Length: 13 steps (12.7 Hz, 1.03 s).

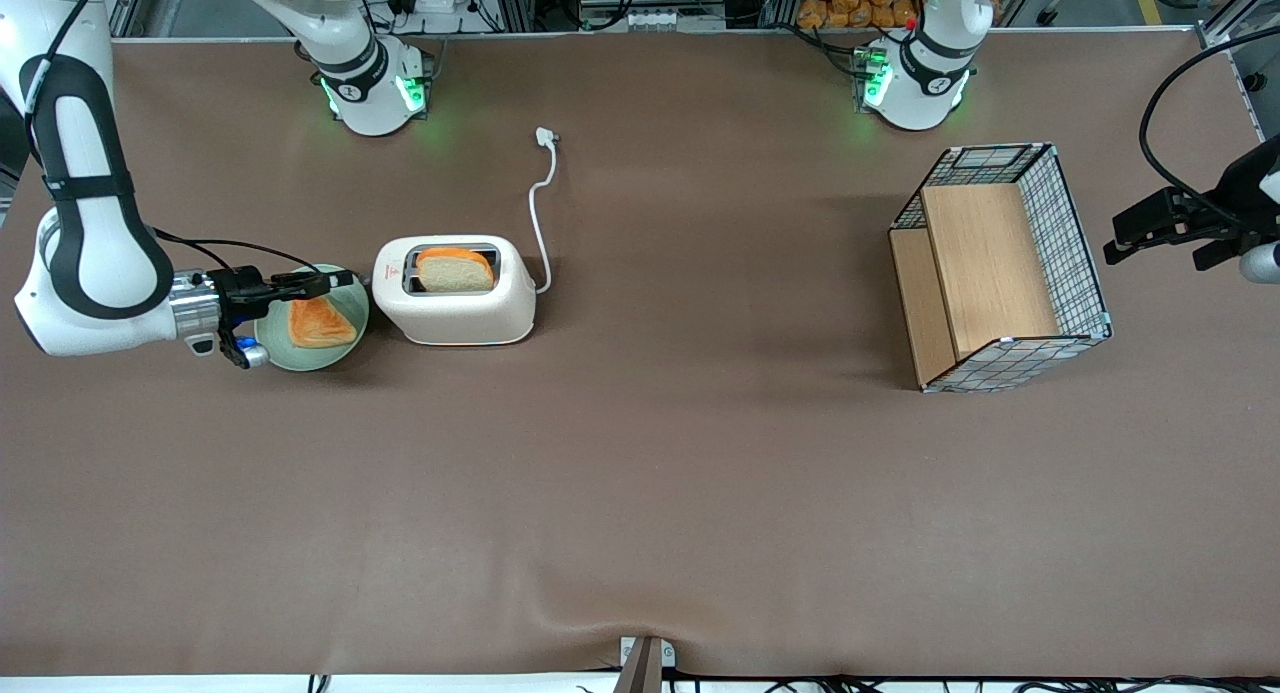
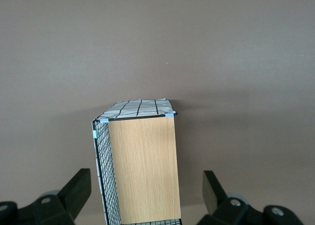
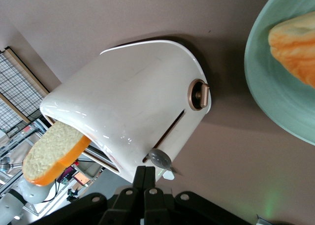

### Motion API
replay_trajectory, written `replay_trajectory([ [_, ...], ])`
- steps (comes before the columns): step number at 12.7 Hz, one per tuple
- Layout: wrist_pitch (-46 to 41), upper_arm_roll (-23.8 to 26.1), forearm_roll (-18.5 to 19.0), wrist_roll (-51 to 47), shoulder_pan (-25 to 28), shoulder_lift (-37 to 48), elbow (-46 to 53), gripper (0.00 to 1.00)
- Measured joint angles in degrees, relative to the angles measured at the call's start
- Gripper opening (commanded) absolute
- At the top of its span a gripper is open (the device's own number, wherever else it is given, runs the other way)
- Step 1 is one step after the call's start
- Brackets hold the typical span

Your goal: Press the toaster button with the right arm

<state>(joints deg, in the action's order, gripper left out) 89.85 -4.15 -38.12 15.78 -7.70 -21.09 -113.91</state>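
The cream-white toaster (image 1: 460,308) stands on the brown table with a bread slice (image 1: 455,270) sticking up from one slot. Its white cord (image 1: 540,213) runs away from the front camera to a plug (image 1: 546,135). My right gripper (image 1: 340,278) is tilted, above a green plate (image 1: 352,323), with its tips just short of the toaster's narrow end. In the right wrist view the toaster (image 3: 133,102) takes up the middle of the frame. The grey lever button (image 3: 160,159) sits at one end of its slot, right beside the gripper (image 3: 145,172). The fingers are shut together and hold nothing.
The green plate holds a toasted slice (image 1: 320,323); both show in the right wrist view (image 3: 275,87). A round bronze knob (image 3: 198,94) sits on the toaster's narrow end beside the lever slot. A wire basket with wooden panels (image 1: 1000,263) lies toward the parked arm's end.
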Motion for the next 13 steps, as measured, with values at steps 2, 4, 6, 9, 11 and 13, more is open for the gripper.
replay_trajectory([
  [2, 0.0, 0.0, -1.1, 0.4, 0.0, -0.6, -0.3, 0.00],
  [4, 0.0, 0.0, -1.6, 0.6, 0.0, -0.8, -1.0, 0.00],
  [6, 0.0, 0.0, -1.7, 0.7, 0.0, -1.0, -1.3, 0.00],
  [9, 0.9, 0.0, -1.9, 1.5, 0.0, -2.0, -1.3, 0.00],
  [11, 1.6, 0.0, -2.1, 2.6, 0.0, -3.1, -1.3, 0.00],
  [13, 2.3, 0.0, -2.3, 3.4, -0.1, -4.1, -1.3, 0.00],
])
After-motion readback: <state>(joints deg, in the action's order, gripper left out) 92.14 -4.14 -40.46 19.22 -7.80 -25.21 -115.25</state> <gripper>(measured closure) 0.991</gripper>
